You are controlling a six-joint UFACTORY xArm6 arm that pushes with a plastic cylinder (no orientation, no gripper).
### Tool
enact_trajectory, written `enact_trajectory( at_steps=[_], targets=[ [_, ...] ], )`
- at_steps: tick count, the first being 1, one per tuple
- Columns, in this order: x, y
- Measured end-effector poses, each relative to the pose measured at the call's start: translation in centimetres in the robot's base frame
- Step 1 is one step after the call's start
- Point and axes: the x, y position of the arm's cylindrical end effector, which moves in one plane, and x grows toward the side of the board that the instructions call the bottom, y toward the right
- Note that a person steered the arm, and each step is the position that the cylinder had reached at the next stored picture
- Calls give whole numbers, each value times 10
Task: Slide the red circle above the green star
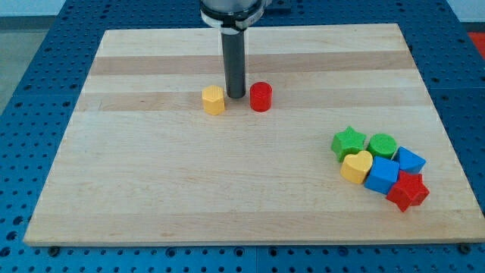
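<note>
The red circle (261,97) stands on the wooden board (189,197) a little above the view's middle. The green star (348,142) lies far to its lower right, at the upper left of a cluster of blocks. My tip (236,96) is down on the board just left of the red circle, in the gap between it and a yellow hexagon (214,99). It sits close to both; I cannot tell if it touches either.
The cluster at the view's right also holds a green circle (383,144), a yellow heart (357,166), a blue cube (382,175), a smaller blue block (411,160) and a red star (408,190). The board lies on a blue perforated table.
</note>
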Motion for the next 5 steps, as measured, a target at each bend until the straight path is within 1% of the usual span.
enact_trajectory(
  at_steps=[1,3,5],
  targets=[
    [2,8],
    [3,62],
    [23,101]
  ],
)
